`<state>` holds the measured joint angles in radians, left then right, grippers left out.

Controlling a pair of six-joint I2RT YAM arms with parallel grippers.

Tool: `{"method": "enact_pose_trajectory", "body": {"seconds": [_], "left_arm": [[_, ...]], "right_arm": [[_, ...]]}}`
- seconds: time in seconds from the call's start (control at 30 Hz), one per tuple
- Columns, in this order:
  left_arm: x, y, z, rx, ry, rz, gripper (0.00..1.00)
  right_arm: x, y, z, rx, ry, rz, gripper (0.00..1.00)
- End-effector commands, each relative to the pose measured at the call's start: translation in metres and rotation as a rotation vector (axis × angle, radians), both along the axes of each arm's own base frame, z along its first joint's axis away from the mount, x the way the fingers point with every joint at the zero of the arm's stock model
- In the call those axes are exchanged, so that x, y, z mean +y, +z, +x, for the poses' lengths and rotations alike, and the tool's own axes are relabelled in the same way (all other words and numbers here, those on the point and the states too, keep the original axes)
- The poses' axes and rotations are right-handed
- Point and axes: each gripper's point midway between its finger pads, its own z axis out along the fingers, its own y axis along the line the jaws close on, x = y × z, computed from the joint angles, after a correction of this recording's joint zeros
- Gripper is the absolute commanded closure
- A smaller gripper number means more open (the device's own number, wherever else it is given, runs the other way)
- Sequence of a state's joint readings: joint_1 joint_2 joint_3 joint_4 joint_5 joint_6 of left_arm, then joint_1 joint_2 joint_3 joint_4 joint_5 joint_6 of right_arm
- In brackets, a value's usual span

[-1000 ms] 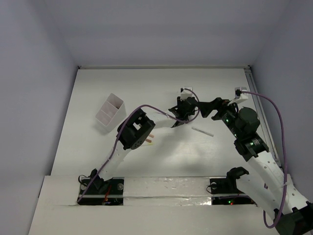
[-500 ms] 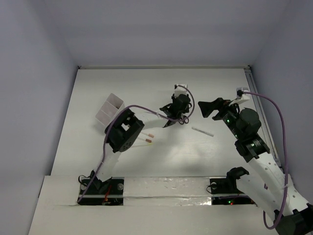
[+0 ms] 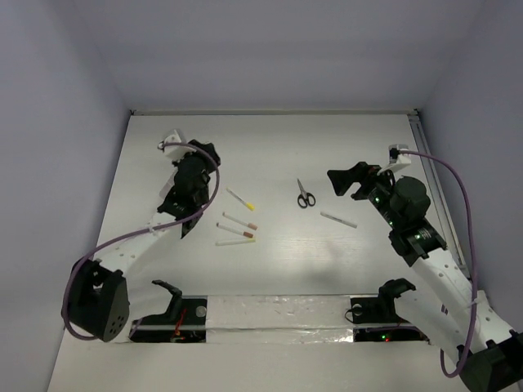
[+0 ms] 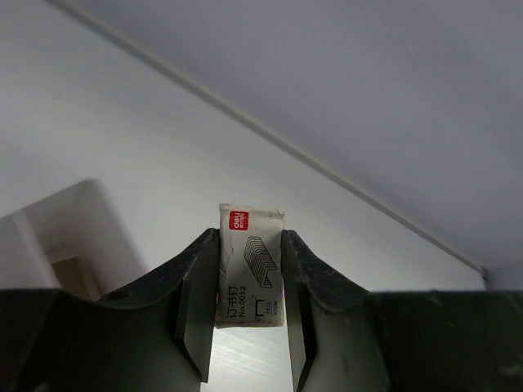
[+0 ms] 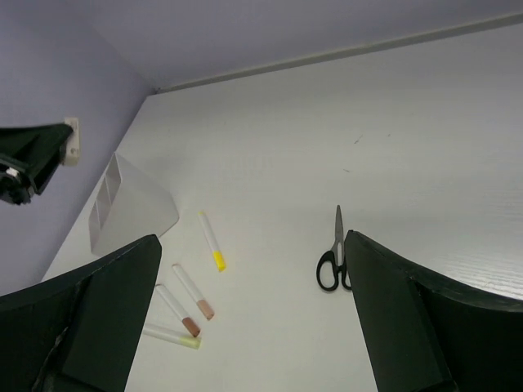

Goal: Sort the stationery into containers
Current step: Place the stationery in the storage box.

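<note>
My left gripper (image 4: 250, 235) is shut on a small beige block (image 4: 250, 278) with a red logo and holds it in the air. The white three-compartment box (image 4: 57, 237) lies below and to its left. In the top view the left gripper (image 3: 181, 204) hangs over the box and hides most of it. The box (image 5: 131, 208) also shows in the right wrist view. My right gripper (image 3: 339, 181) is open and empty above the black-handled scissors (image 3: 305, 196). Several white pens (image 3: 237, 220) lie between the box and the scissors. No pink eraser shows.
One more white pen (image 3: 338, 219) lies right of the scissors (image 5: 333, 261). In the right wrist view, a yellow-tipped pen (image 5: 211, 241) and pink-tipped pens (image 5: 194, 291) lie on the table. The back wall edge (image 3: 270, 112) bounds the table.
My left arm has swung from the middle of the table to the far left with the block, uncovering the scissors and pens. My right gripper has barely moved.
</note>
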<state>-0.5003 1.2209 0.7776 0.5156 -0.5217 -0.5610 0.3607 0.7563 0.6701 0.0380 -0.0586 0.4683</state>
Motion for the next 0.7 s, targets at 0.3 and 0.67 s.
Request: {"method": "enact_pose_trajectory", "body": {"seconds": [0.3, 0.67], "left_arm": [[0.078, -0.065, -0.003, 0.111, 0.162, -0.046, 0.77], [0.083, -0.084, 0.014, 0.15, 0.158, -0.025, 0.74]], "right_arm": [[0.007, 0.014, 0.005, -0.05, 0.032, 0.022, 0.0], [0.012, 0.006, 0.009, -0.031, 0.048, 0.023, 0.0]]}}
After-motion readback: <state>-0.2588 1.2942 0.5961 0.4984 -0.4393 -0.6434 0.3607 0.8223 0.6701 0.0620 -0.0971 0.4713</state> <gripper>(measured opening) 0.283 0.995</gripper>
